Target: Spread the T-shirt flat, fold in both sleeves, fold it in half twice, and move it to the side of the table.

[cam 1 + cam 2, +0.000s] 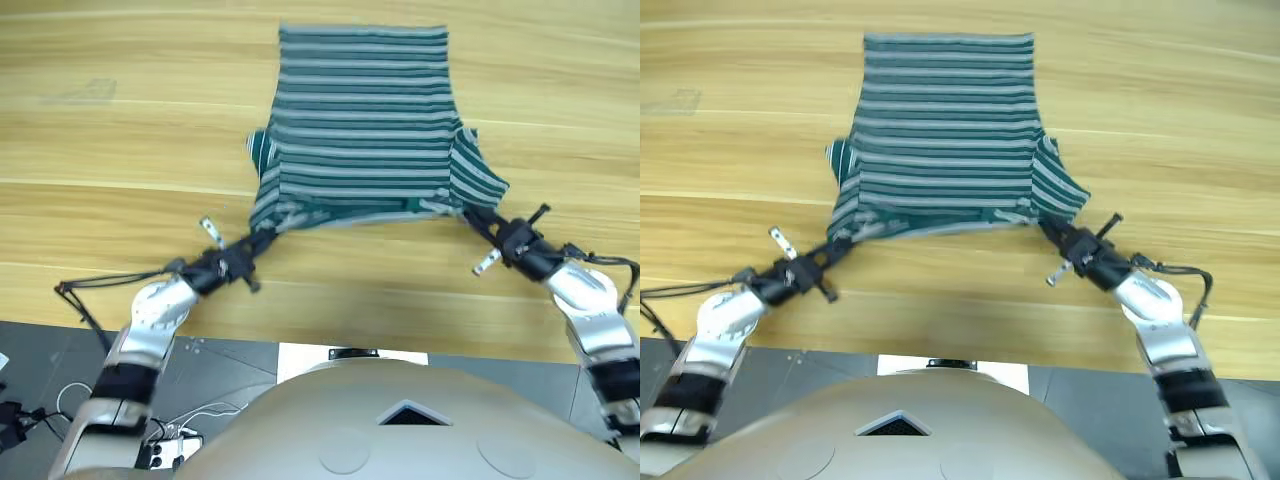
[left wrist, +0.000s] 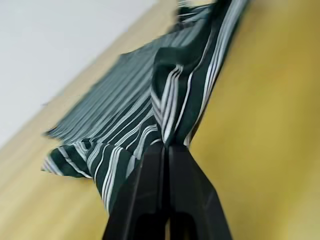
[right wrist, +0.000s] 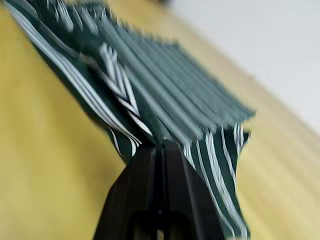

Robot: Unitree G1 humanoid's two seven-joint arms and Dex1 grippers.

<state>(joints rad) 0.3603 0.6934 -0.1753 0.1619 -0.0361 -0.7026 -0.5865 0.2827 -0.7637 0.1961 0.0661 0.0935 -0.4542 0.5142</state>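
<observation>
Currently found shirt [image 1: 365,120] lying on table [image 1: 120,150], striped dark green and pale, spread roughly flat, far edge straight and square. Noted both near corners pinched: left gripper [image 1: 262,236] clamped on the shirt's near left corner, right gripper [image 1: 470,215] clamped on its near right corner, each pair of fingers pressed together with cloth bunched between. Confirmed in both wrist views: black fingers meeting at the tips, striped fabric gathered into a ridge right at the tips and fanning out beyond.

Noted near edge running between the two held corners in a shallow curve, with a pale hem line along it. Unable to judge that edge as resting on the wood or raised off it.

Observed a sleeve jutting past the shirt's right side, close to the right gripper, lying as a loose flap. Observed a smaller dark tab of cloth poking out past the shirt's left side, farther from the left gripper. Recorded both sides otherwise fairly straight, shirt somewhat wider at its near end.

Found bare wood all round the shirt: broad stretches to its left and right, a narrow strip beyond its far edge, a band on its near side crossed by both arms. Saw cables and dark floor nearer than that band, well apart from the shirt.
</observation>
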